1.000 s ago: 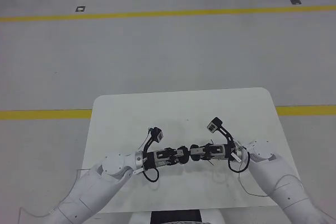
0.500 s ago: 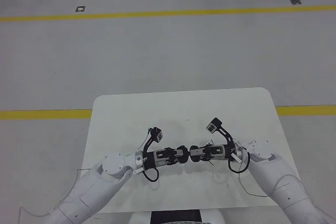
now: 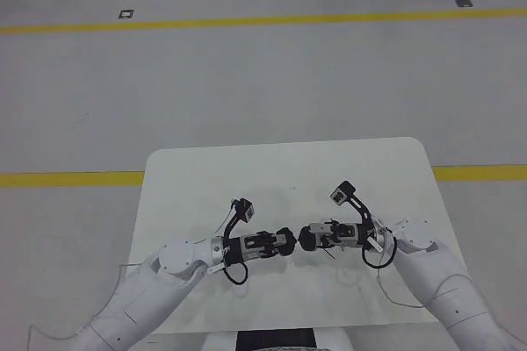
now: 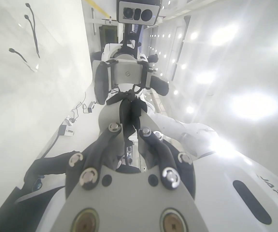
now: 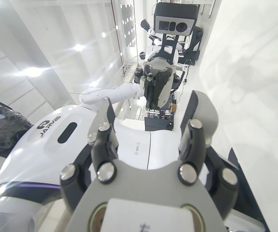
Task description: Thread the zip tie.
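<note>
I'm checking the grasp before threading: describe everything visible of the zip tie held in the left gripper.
The zip tie is a thin black strip, plastic by its look, clamped in the shut left gripper. A short flat end sticks out sideways past its tip, close before the open right gripper; whether they touch cannot be told. It is held in the air above the table. Its head cannot be made out.

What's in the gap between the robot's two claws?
A black zip tie, seen in the left wrist view. It sticks out of the shut left gripper toward the open right gripper.
</note>
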### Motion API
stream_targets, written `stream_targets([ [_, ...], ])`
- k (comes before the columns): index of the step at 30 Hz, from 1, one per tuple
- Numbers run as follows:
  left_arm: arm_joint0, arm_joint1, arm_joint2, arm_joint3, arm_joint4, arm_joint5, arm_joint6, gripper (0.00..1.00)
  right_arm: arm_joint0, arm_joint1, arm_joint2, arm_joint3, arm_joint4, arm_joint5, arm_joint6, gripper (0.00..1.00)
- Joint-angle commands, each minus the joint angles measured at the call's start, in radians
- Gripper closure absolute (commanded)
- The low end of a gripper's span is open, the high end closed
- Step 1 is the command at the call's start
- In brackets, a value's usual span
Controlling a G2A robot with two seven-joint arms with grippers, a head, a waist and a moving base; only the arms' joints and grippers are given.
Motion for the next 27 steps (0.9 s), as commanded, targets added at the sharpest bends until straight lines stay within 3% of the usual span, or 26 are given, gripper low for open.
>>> stream_targets([
  [1, 0.002, 0.001, -0.003, -0.003, 0.005, -0.011, 0.000, 1.00, -0.002, 0.003, 0.012, 0.003, -0.005, 0.000, -0.007, 0.00],
  [7, 0.009, 0.003, -0.007, -0.009, 0.012, -0.039, -0.009, 1.00, -0.013, 0.015, 0.061, 0.000, -0.046, 0.000, -0.033, 0.00],
  [17, 0.009, 0.003, -0.005, -0.010, 0.011, -0.042, -0.013, 1.00, -0.013, 0.015, 0.061, 0.000, -0.046, 0.000, -0.033, 0.00],
  [20, 0.004, 0.004, 0.000, -0.010, 0.123, -0.045, 0.044, 1.00, -0.013, 0.015, 0.061, 0.000, -0.046, 0.000, -0.033, 0.00],
  [22, 0.011, 0.006, -0.010, -0.011, 0.168, -0.082, 0.073, 1.00, -0.013, 0.015, 0.061, 0.000, -0.046, 0.000, -0.033, 0.00],
  [23, 0.012, 0.009, -0.018, -0.016, 0.205, -0.082, 0.083, 1.00, -0.013, 0.015, 0.061, 0.000, -0.046, 0.000, -0.033, 0.00],
  [27, 0.043, 0.017, -0.059, -0.076, 0.355, -0.082, 0.153, 1.00, -0.013, 0.015, 0.061, 0.000, -0.046, 0.000, -0.033, 0.00],
])
